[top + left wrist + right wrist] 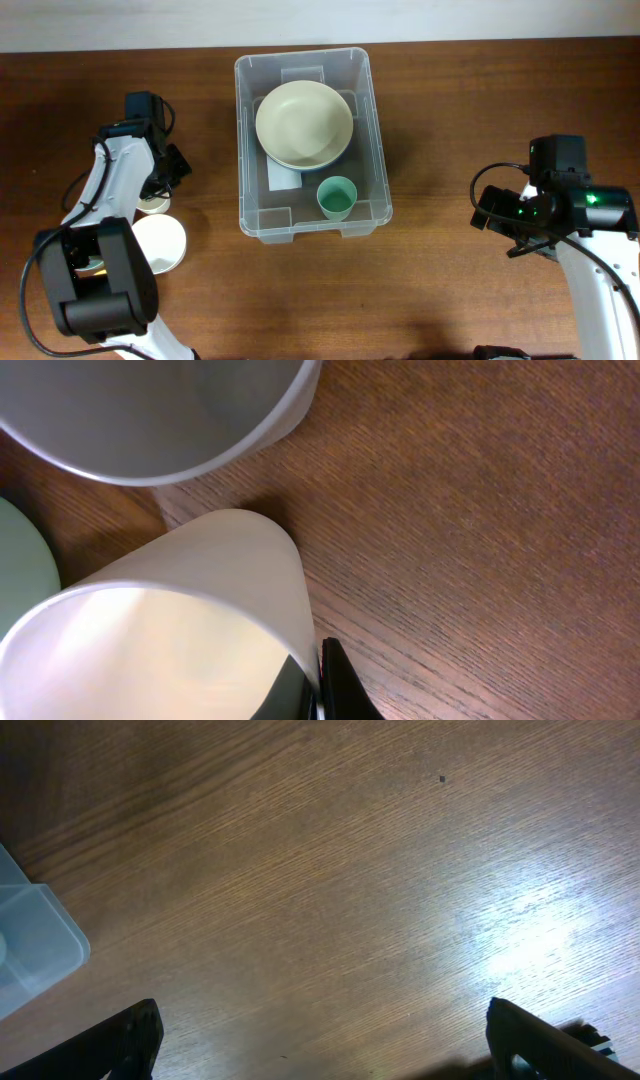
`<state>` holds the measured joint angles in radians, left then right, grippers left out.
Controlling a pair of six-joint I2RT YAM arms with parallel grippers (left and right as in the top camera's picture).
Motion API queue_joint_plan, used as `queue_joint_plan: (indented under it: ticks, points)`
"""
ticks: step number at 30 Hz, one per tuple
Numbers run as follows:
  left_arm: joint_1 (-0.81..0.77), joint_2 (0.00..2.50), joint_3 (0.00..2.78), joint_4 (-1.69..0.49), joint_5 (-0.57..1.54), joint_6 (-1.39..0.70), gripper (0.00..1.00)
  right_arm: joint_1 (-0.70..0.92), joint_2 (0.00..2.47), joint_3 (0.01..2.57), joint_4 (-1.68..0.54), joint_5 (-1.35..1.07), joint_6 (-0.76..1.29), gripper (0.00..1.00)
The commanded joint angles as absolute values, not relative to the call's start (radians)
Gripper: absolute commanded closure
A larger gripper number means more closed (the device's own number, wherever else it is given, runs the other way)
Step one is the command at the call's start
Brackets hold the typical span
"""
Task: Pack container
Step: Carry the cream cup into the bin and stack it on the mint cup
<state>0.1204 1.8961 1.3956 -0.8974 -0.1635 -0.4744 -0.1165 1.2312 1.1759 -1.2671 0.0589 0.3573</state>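
Note:
The container (378,120), a clear plastic bin, stands at the middle of the table. A cream bowl (303,123) and a small green cup (336,198) lie inside it. Left of the bin, my left gripper (156,192) is shut on the wall of a small cream cup (152,206). In the left wrist view the cup (180,620) fills the lower left, its rim pinched between the black fingers (338,685). My right gripper (492,212) hangs open over bare wood to the right of the bin, holding nothing; the right wrist view shows its fingertips (135,1035) wide apart.
A larger white cup (158,243) stands just in front of the held one, and a grey cup appears in the left wrist view (150,410). A pale green object (18,575) lies at that view's left edge. The bin's corner (30,950) shows at the left of the right wrist view.

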Motion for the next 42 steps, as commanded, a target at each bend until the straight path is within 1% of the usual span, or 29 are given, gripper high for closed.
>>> queue_joint_plan:
  ticks: [1, 5, 10, 15, 19, 24, 30, 35, 42]
  points:
    - [0.122, 1.892, 1.408, -0.906, -0.073, -0.464, 0.99, -0.117, 1.225, 1.173, -1.267, 0.057, 0.348, 0.01]
    - [0.094, 1.847, 1.463, -0.915, -0.013, -0.438, 1.00, -0.117, 1.225, 1.173, -1.267, 0.057, 0.348, 0.01]
    - [0.007, 1.727, 1.547, -0.917, -0.015, -0.405, 1.00, -0.117, 1.225, 1.173, -1.266, 0.057, 0.348, 0.01]
    - [-0.136, 1.608, 1.628, -0.921, -0.018, -0.405, 0.99, -0.118, 1.225, 1.173, -1.265, 0.057, 0.348, 0.01]
    - [-0.291, 1.568, 1.655, -0.921, -0.023, -0.411, 0.99, -0.118, 1.225, 1.173, -1.262, 0.057, 0.348, 0.01]
    - [-0.498, 1.610, 1.654, -0.921, -0.025, -0.478, 0.99, -0.117, 1.225, 1.173, -1.262, 0.057, 0.348, 0.01]
    - [-0.646, 1.719, 1.654, -0.926, -0.018, -0.509, 0.99, -0.117, 1.225, 1.173, -1.263, 0.056, 0.348, 0.01]
    - [-0.706, 1.796, 1.654, -0.947, 0.043, -0.512, 0.99, -0.117, 1.225, 1.173, -1.264, 0.057, 0.348, 0.01]
    - [-0.712, 1.838, 1.654, -0.992, 0.049, -0.512, 0.99, -0.117, 1.225, 1.173, -1.264, 0.056, 0.348, 0.01]
